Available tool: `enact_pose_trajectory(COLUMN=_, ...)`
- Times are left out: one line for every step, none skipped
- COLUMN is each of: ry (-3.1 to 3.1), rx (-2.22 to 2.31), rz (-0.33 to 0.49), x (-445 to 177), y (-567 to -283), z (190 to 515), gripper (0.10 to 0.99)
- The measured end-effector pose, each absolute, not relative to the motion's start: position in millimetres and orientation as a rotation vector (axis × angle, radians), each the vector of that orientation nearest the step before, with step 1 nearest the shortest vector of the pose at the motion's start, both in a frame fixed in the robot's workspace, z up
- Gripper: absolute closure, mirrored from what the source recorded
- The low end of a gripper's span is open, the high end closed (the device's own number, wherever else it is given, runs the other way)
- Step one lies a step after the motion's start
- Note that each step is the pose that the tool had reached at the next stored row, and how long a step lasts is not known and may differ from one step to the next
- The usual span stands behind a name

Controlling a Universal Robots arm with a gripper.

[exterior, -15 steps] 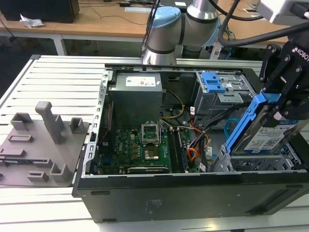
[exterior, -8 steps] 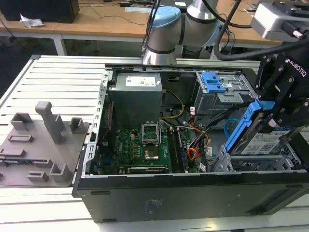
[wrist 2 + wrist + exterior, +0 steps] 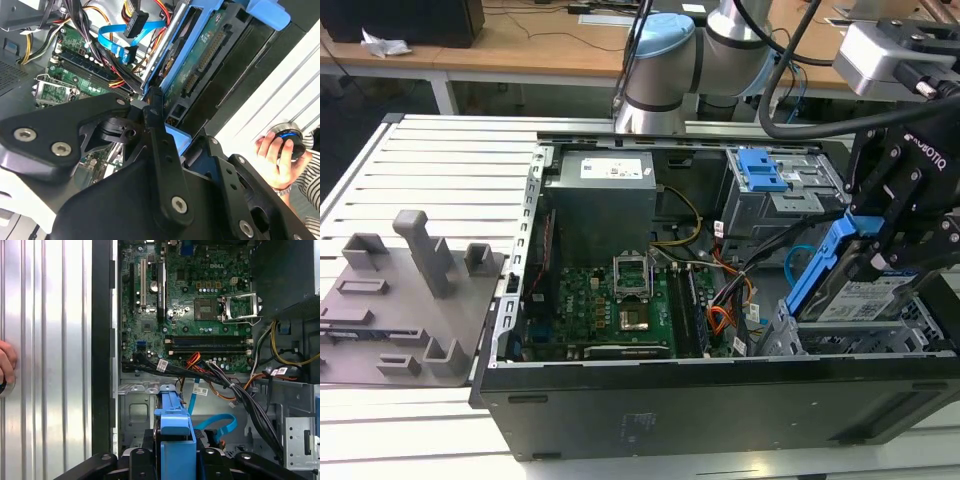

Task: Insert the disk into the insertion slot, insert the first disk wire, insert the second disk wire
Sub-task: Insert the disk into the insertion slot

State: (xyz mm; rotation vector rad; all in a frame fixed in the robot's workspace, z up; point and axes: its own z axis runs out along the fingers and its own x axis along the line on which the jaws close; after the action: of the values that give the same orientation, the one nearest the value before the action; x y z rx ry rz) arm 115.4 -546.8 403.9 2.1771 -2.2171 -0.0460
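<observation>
Above the insertion slot [image 3: 840, 337], found the disk [image 3: 865, 297] clamped tight in the gripper [image 3: 882, 258], tilted, seemingly to lead one edge in.

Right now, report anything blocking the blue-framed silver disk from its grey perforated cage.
Nothing visibly blocks it: the hand holds the silver disk in its blue carrier tilted, its lower end at the grey perforated cage. The thin light-blue flat cable loops close beside it.
</observation>
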Motion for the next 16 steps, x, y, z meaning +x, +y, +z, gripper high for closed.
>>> enact_pose_trajectory(ry=-2.217, rx=2.177, rz=-0.046, x=115.4, y=-546.8, z=403.9, gripper=0.718)
enact_pose_trajectory(ry=-2.217, rx=2.177, rz=-0.046, x=115.4, y=-546.8, z=403.9, gripper=0.706)
enact_pose_trajectory(ry=-2.217, rx=2.177, rz=-0.046, x=115.4, y=-546.8, z=403.9, gripper=0.706)
enact_pose_trajectory(ry=-2.217, rx=2.177, rz=-0.046, x=115.4, y=-546.8, z=403.7, gripper=0.643)
enact_pose_trajectory(ry=-2.217, rx=2.177, rz=-0.046, x=115.4, y=-546.8, z=403.8, gripper=0.643)
enact_pose_trajectory(ry=-2.217, rx=2.177, rz=-0.046, x=115.4, y=-546.8, z=403.7, gripper=0.643)
enact_pose_trajectory(ry=-2.217, rx=2.177, rz=-0.046, x=115.4, y=-546.8, z=403.8, gripper=0.643)
enact_pose_trajectory(ry=-2.217, rx=2.177, rz=-0.046, x=115.4, y=-546.8, z=403.8, gripper=0.659)
enact_pose_trajectory(ry=-2.217, rx=2.177, rz=-0.046, x=115.4, y=-546.9, z=403.7, gripper=0.847)
enact_pose_trajectory(ry=-2.217, rx=2.177, rz=-0.046, x=115.4, y=-546.8, z=403.7, gripper=0.906)
enact_pose_trajectory(ry=-2.217, rx=2.177, rz=-0.046, x=115.4, y=-546.8, z=403.7, gripper=0.906)
enact_pose_trajectory(ry=-2.217, rx=2.177, rz=-0.046, x=115.4, y=-546.8, z=403.7, gripper=0.969)
enact_pose_trajectory(ry=-2.217, rx=2.177, rz=-0.046, x=115.4, y=-546.8, z=403.7, gripper=0.980)
enact_pose_trajectory(ry=-2.217, rx=2.177, rz=-0.046, x=115.4, y=-546.8, z=403.6, gripper=0.980)
enact_pose_trajectory(ry=-2.217, rx=2.177, rz=-0.046, x=115.4, y=-546.8, z=403.6, gripper=0.980)
enact_pose_trajectory(ry=-2.217, rx=2.177, rz=-0.046, x=115.4, y=-546.9, z=403.6, gripper=0.980)
